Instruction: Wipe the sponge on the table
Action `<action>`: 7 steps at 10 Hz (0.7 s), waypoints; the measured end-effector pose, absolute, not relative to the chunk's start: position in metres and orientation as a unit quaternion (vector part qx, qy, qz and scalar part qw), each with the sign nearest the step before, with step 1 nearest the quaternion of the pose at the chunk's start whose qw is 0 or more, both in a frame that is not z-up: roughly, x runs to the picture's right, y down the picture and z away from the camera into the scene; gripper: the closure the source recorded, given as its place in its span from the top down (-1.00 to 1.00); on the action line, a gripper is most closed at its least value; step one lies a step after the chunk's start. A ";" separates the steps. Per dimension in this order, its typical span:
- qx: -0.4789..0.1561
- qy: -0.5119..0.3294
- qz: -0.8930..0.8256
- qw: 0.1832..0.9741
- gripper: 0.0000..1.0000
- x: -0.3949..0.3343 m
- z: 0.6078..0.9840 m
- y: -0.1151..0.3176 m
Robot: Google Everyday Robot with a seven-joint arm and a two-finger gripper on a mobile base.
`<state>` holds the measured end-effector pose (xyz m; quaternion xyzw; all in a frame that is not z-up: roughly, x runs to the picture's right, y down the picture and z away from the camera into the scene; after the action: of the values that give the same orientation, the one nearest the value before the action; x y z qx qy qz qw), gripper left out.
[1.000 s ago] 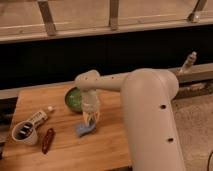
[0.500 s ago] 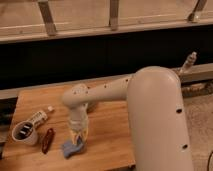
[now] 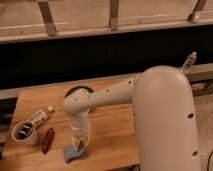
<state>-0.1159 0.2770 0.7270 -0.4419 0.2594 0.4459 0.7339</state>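
The light-blue sponge (image 3: 71,154) lies flat on the wooden table (image 3: 112,135) near its front edge, left of centre. My gripper (image 3: 80,145) points down at a slant from the white arm's wrist (image 3: 79,106), its fingertips pressed onto the sponge's right end and shut on it. The arm's large white body fills the right side of the view and hides that part of the table.
A green bowl (image 3: 76,91) sits at the table's back edge, half hidden behind the wrist. A slim reddish-brown object (image 3: 47,140) lies left of the sponge. Farther left are a white cup (image 3: 23,134) and a small white bottle (image 3: 38,119).
The gripper has dragged the sponge from the middle of the table, near the bowl, toward the front-left edge. Over the last half second it shifted only slightly forward.
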 end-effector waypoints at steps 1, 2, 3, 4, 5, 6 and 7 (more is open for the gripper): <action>-0.434 0.265 0.453 0.732 -0.94 -0.107 0.735 0.267; -0.428 0.269 0.457 0.732 -0.94 -0.099 0.744 0.257; -0.420 0.274 0.464 0.731 -0.94 -0.086 0.759 0.240; -0.411 0.279 0.471 0.729 -0.94 -0.073 0.775 0.223; -0.403 0.285 0.476 0.728 -0.94 -0.061 0.791 0.208; -0.396 0.289 0.481 0.727 -0.94 -0.052 0.806 0.192; -0.392 0.289 0.483 0.727 -0.94 -0.048 0.818 0.177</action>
<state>-0.0481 0.1766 0.8184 -0.3921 0.2889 0.4833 0.7275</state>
